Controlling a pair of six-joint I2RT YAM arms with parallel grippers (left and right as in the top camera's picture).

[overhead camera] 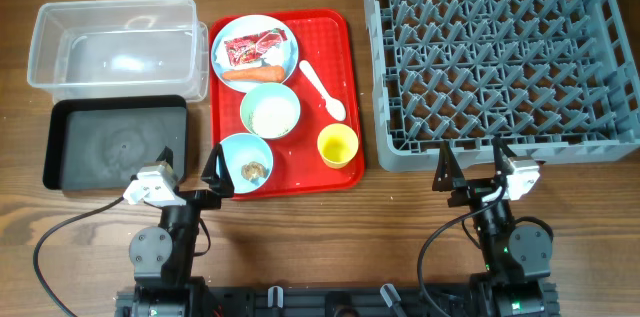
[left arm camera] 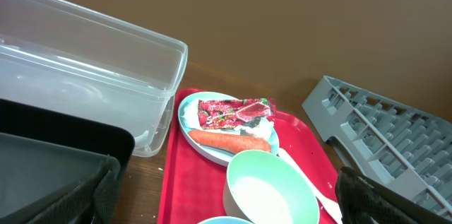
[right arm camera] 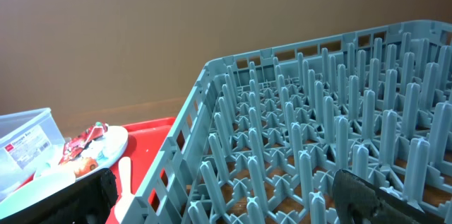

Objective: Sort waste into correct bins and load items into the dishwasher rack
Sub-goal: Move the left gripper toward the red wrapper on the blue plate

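On a red tray [overhead camera: 335,57], a pale blue plate [overhead camera: 284,57] holds a red snack wrapper [overhead camera: 256,49], a carrot [overhead camera: 253,74] and white tissue. Below it sit a pale green bowl [overhead camera: 270,112] with rice grains, a light blue bowl [overhead camera: 246,163] with a brown scrap, a yellow cup [overhead camera: 338,144] and a white spoon [overhead camera: 324,90]. The clear tub [overhead camera: 115,45] and black tray [overhead camera: 115,143] stand at the left, the grey rack [overhead camera: 500,52] at the right. My left gripper [overhead camera: 190,175] is open near the light blue bowl. My right gripper [overhead camera: 470,169] is open at the rack's front edge.
The left wrist view shows the tub [left arm camera: 92,68], plate, wrapper [left arm camera: 233,111], carrot [left arm camera: 229,139] and green bowl [left arm camera: 272,189]. The right wrist view shows rack pegs [right arm camera: 318,146] and the spoon [right arm camera: 123,178]. Both arm bases stand at the table's front edge.
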